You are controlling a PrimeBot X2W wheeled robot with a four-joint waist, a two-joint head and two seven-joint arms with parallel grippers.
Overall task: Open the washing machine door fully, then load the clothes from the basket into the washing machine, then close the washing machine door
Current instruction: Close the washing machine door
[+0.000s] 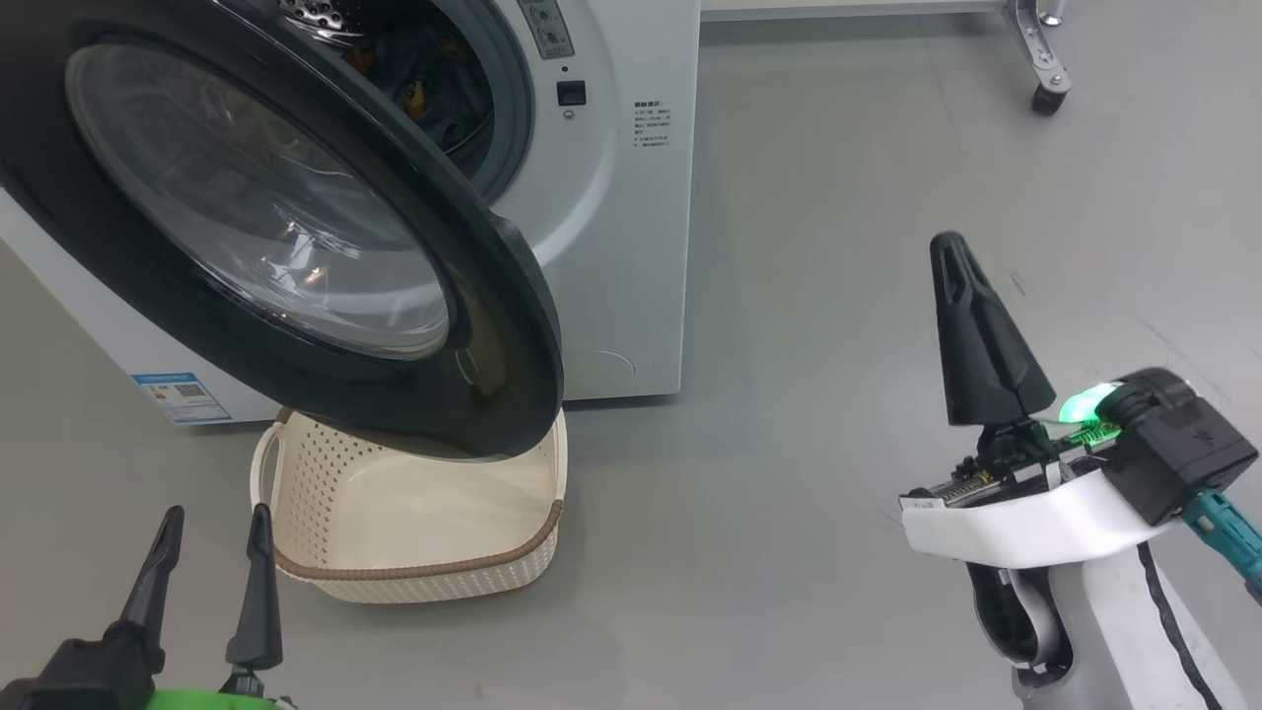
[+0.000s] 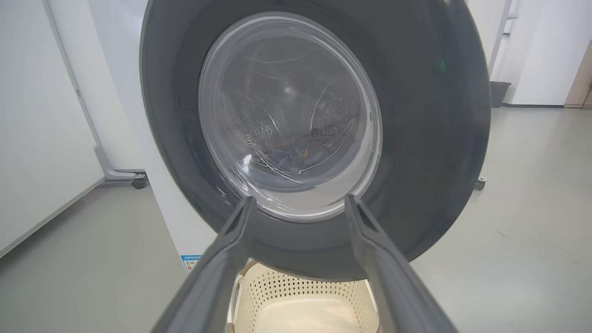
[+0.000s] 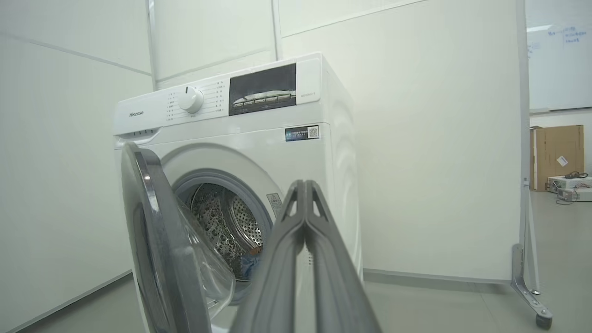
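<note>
Jaws: left gripper (image 1: 217, 518) spread wide before the door (image 1: 266, 227), right gripper (image 1: 949, 247) shut, empty, right of it. Clothes (image 1: 434, 89) lie behind the door, in the drum (image 3: 222, 217); best push its edge squarely until latched

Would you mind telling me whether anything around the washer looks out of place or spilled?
Nothing is spilled or damaged. The only oddity: the empty basket sits partly beneath the open washing machine door, whose lower rim overhangs it. The clothes lie inside the drum.

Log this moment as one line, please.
door open | clothes in drum | basket empty | left tool open | right tool shut, empty
</note>
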